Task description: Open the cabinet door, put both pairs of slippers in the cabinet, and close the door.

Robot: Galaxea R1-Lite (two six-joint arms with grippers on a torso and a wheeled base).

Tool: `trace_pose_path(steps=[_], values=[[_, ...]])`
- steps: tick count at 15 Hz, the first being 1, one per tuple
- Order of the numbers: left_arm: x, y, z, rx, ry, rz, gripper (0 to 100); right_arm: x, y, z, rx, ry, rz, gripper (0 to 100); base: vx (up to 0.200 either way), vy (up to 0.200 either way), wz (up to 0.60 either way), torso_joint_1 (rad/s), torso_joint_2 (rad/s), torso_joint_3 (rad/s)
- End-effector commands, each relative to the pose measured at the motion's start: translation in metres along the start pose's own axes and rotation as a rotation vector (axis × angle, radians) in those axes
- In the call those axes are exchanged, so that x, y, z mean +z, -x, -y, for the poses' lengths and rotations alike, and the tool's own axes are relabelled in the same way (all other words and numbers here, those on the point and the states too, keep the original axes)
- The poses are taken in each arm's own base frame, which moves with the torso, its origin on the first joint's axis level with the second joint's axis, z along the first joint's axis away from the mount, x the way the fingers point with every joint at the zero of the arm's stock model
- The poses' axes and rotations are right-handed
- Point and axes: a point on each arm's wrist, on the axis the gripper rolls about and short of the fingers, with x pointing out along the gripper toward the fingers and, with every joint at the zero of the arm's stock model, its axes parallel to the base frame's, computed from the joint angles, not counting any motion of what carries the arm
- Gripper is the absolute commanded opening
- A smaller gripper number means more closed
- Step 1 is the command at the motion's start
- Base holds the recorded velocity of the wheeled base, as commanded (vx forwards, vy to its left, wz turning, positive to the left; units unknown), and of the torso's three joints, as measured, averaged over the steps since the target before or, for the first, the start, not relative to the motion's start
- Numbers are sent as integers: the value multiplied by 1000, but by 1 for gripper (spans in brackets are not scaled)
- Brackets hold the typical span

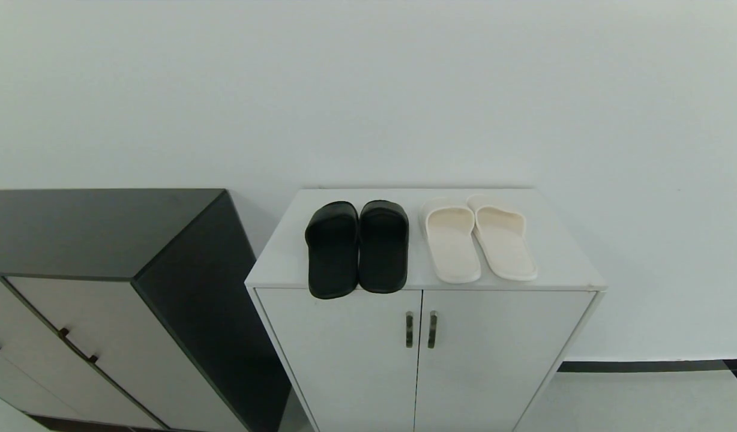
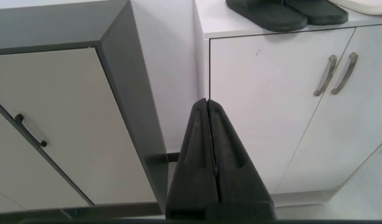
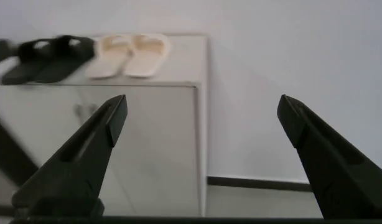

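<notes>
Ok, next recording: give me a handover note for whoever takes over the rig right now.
Left gripper shut, empty. Right gripper open, empty.
Black slippers and cream slippers lie side by side on top of the white cabinet, black pair on the left. Both doors shut.
Done: nothing.
Left: open a door, put both pairs inside, close it.

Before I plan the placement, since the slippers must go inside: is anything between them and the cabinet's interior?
Yes. Both white cabinet doors are shut, closing the inside off from the black slippers and cream slippers lying on top. Their handles sit at the middle seam.
</notes>
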Motion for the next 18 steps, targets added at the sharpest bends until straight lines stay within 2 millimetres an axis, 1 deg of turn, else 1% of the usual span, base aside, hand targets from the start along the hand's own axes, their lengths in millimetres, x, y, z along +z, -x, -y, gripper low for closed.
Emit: trace_pose_path(steps=[1, 3, 4, 5, 6, 7, 9, 10, 11, 13, 16, 18], values=[[0, 0, 0, 1, 0, -1, 0, 20, -53, 3, 144, -45, -271, 100, 0, 0, 0, 0, 0, 0], [0, 0, 0, -1, -2, -1, 0, 28, -86, 2, 245, -50, -305, 100, 0, 0, 0, 0, 0, 0], [0, 0, 0, -3, -2, -1, 0, 30, -101, -3, 320, -43, -328, 100, 0, 0, 0, 0, 0, 0], [0, 0, 0, -3, -2, -1, 0, 32, -109, -7, 337, -36, -341, 100, 0, 0, 0, 0, 0, 0], [0, 0, 0, -3, 1, -1, 0, 39, -127, -21, 336, -25, -375, 100, 0, 0, 0, 0, 0, 0], [0, 0, 0, -3, 3, -1, 0, 50, -138, -38, 343, -76, -373, 100, 0, 0, 0, 0, 0, 0], [0, 0, 0, -3, 3, -1, 0, 63, -156, -77, 332, -142, -382, 100, 0, 0, 0, 0, 0, 0], [0, 0, 0, -3, 3, -1, 0, 64, -168, -92, 312, -128, -393, 100, 0, 0, 0, 0, 0, 0], [0, 0, 0, -3, 4, -1, 0, 65, -179, -103, 313, -124, -396, 100, 0, 0, 0, 0, 0, 0], [0, 0, 0, -3, 4, -1, 0, 65, -208, -126, 287, -128, -378, 100, 0, 0, 0, 0, 0, 0], [0, 0, 0, -1, 4, -1, 0, 51, -251, -158, 170, -104, -359, 100, 0, 0, 0, 0, 0, 0], [0, 0, 0, -1, 6, -1, 0, 41, -282, -168, 82, -87, -346, 100, 0, 0, 0, 0, 0, 0]])
